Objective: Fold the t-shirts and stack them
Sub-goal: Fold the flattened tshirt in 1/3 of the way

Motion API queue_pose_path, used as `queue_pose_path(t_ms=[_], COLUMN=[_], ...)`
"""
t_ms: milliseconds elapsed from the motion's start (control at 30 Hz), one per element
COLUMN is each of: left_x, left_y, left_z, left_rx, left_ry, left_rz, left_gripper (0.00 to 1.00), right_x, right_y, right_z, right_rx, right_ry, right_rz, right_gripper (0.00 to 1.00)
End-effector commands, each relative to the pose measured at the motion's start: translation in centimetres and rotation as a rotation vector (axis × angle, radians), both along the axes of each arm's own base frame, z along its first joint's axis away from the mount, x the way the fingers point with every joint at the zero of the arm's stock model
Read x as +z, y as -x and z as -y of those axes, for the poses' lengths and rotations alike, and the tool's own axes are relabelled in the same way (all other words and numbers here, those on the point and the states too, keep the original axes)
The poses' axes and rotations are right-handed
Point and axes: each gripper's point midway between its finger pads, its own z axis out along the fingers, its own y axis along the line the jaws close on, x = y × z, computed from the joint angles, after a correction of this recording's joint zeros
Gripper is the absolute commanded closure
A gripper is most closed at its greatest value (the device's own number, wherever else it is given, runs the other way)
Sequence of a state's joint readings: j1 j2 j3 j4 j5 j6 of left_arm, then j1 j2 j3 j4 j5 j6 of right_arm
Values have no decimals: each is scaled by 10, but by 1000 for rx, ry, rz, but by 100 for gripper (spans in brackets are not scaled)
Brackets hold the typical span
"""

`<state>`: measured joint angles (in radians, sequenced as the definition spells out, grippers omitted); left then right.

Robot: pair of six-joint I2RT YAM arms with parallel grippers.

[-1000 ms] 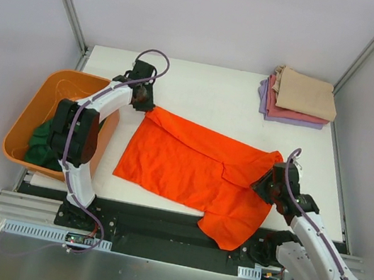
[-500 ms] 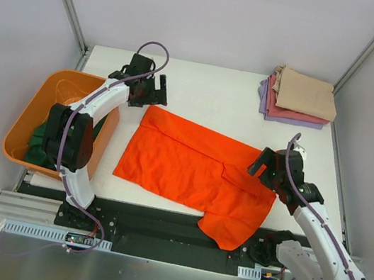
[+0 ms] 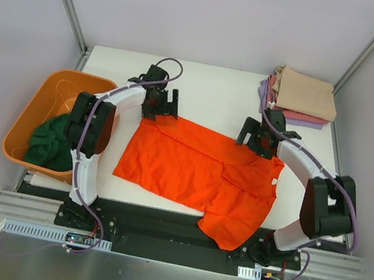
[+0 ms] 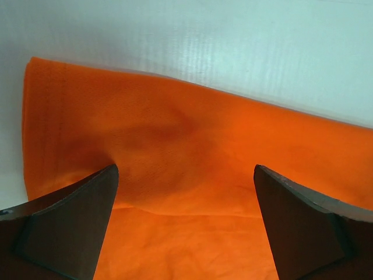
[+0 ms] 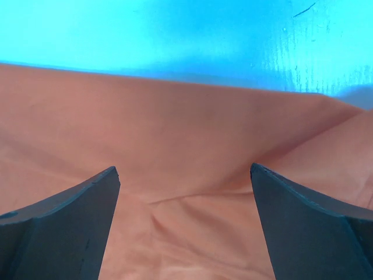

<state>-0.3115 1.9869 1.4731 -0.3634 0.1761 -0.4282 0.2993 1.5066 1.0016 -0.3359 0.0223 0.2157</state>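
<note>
A bright orange t-shirt (image 3: 189, 169) lies on the white table (image 3: 216, 94), with its far side folded over and one sleeve hanging over the near edge. My left gripper (image 3: 162, 106) hovers open over the shirt's far left edge; in the left wrist view the orange t-shirt (image 4: 186, 151) fills the space between its gripper (image 4: 185, 170) tips, ungripped. My right gripper (image 3: 257, 137) stands open over the far right edge, the orange t-shirt (image 5: 175, 146) lying below its gripper (image 5: 185, 170) tips. A dark green t-shirt (image 3: 49, 147) lies crumpled in the tub. Tan, pink-red and lavender t-shirts (image 3: 300, 96) sit folded in a stack.
The rigid orange tub (image 3: 31, 110) stands off the table's left side, beside the left arm. The folded stack occupies the far right corner. Grey walls and metal rails close in the table on three sides.
Both grippers opened and let go of the orange shirt. The left one slid right along the far edge; the right arm swung from the shirt's near right part up to its far right edge.
</note>
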Motion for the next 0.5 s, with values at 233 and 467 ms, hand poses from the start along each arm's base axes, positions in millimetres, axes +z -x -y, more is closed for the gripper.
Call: queue_pose_path(t_ms=[233, 467], left_x=[-40, -44], left_y=[12, 19], left_z=[-37, -46], left_rx=[122, 133], left_ry=[-52, -52], left_rz=[-90, -107], left_gripper=[1, 1], right_x=[-52, -39], right_y=[10, 35], right_z=[72, 135], right_rx=[-173, -335], right_ry=[6, 66], right_rz=[-160, -111], right_gripper=[4, 4])
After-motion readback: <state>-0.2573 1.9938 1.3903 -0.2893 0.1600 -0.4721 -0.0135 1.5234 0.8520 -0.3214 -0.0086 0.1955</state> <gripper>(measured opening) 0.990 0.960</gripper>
